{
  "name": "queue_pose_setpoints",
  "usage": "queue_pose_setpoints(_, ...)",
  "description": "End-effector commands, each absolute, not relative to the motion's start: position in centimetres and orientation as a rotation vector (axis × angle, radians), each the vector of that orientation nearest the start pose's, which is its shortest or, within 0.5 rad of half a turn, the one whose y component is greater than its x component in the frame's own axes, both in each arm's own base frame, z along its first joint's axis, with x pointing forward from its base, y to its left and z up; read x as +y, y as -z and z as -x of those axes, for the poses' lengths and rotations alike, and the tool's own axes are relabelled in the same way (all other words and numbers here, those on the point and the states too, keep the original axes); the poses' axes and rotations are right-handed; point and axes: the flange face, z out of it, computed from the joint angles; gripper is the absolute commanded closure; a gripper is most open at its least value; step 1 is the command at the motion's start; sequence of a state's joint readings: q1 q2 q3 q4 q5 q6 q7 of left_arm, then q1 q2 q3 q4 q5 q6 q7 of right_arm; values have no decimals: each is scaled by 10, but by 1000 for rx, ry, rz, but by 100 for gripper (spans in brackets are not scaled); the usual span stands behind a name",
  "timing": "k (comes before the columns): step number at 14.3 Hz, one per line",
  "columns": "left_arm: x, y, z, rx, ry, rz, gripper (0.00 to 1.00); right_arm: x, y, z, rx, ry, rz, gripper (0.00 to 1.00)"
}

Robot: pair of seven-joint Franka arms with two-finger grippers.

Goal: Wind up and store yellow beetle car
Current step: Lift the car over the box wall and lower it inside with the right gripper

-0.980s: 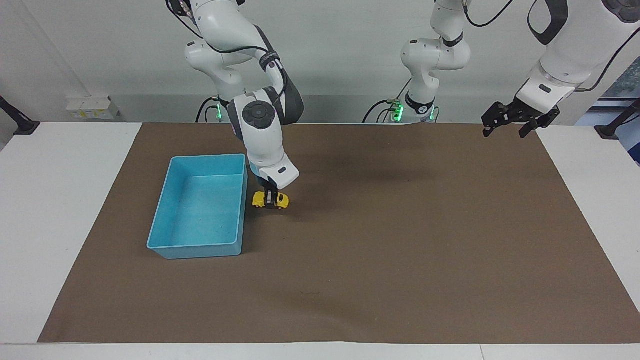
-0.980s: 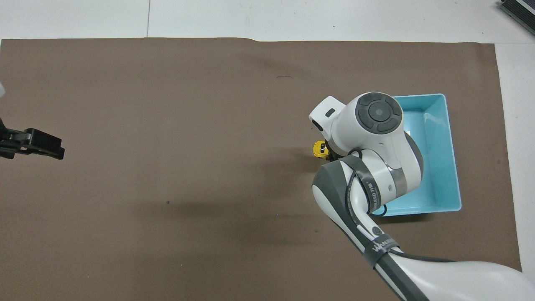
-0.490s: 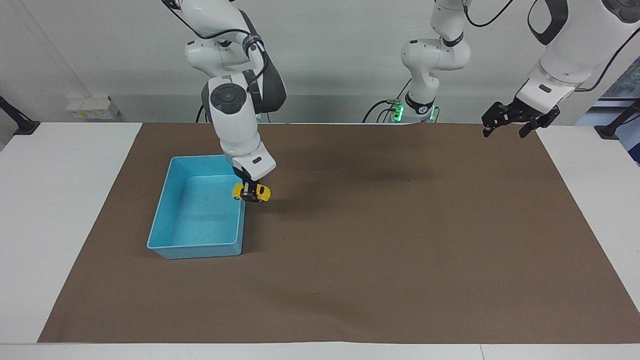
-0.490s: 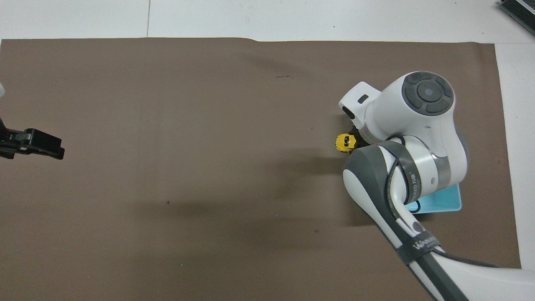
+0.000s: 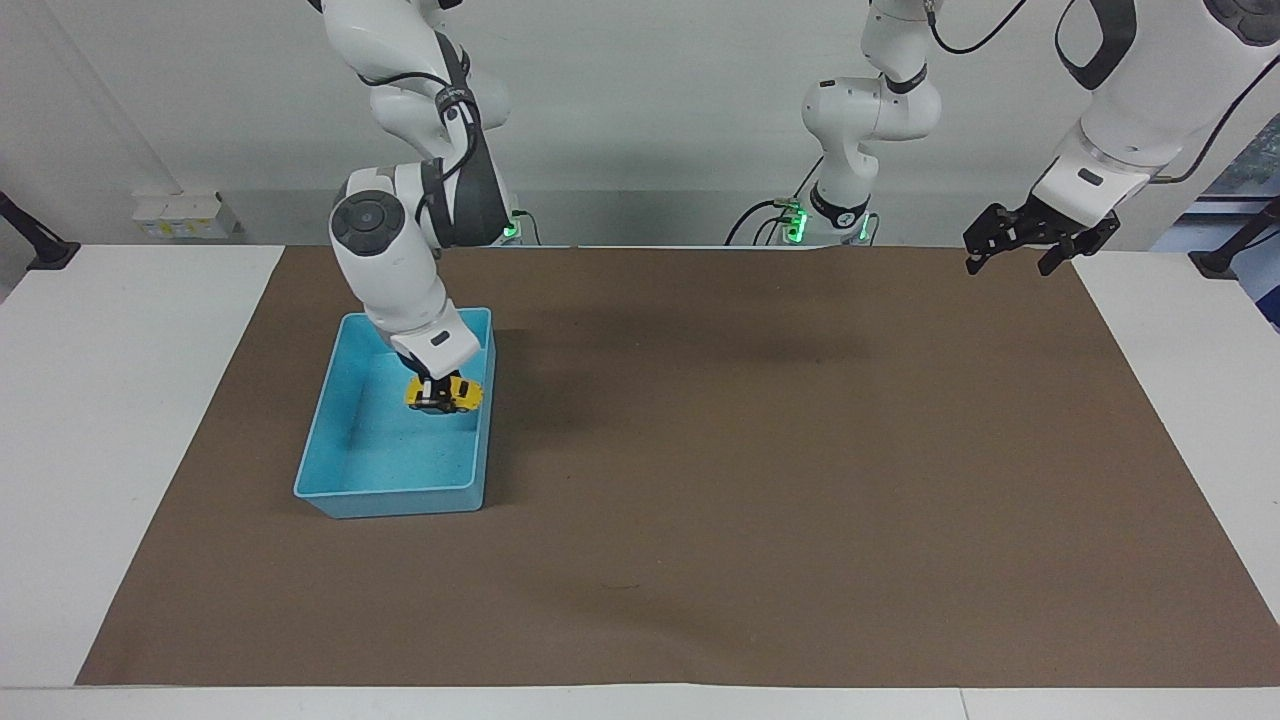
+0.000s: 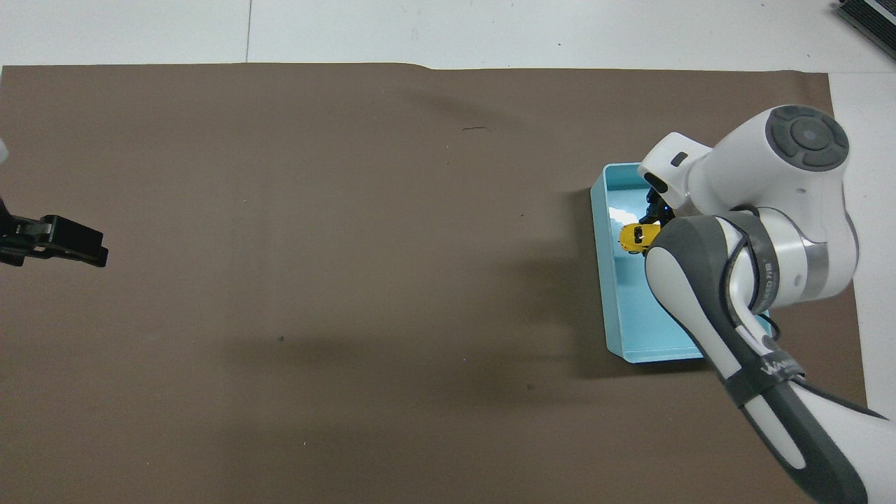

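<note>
Your right gripper (image 5: 438,388) is clamped on the yellow beetle car (image 5: 444,395), carrying it in the air over the light-blue bin (image 5: 335,420), above the part of the bin a little farther from the robots and close to the wall that faces the middle of the table. In the overhead view the car (image 6: 635,238) shows just past the arm's dark forearm, inside the bin's outline (image 6: 603,280). The step in hand looks like the storing, so bring the car down before you let go: a toy this small will bounce or roll if dropped from height, and if its spring is wound it may run along the floor into a wall. Shift it a little toward the bin's middle so that it clears the near wall, lower it until the wheels are close to the floor, then part the fingers and lift straight up so that they do not drag the car out with them. Your left gripper (image 5: 1020,240) waits with its jaws spread over the side edge of the brown mat (image 5: 800,500) at the left arm's end of the table, holding nothing; leave it there. Against the frame a second ago, the car was lower in the air beside the bin, outside its wall; since then your right arm has lifted it and swung it across the rim, while the left arm and the bin have not moved.
</note>
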State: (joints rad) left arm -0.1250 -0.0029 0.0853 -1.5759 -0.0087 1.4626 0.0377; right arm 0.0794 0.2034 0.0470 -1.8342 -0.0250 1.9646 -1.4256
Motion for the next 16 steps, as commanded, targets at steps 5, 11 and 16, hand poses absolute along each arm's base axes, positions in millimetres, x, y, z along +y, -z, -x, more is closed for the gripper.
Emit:
queue_pose_setpoints(5,-19,-618,-535,113,-169,3137,0,36,-384,-572,-2166,-56,2236,90)
queue_pose_setpoints(11,-19,-619,-535,113,-164,3137,0,36,-349,-559,-2201,-60,2215,90)
queue_pose_setpoints(16,-19,-619,-535,113,-166,3137,0,34,-324,-552,-2231,-53,2190,90)
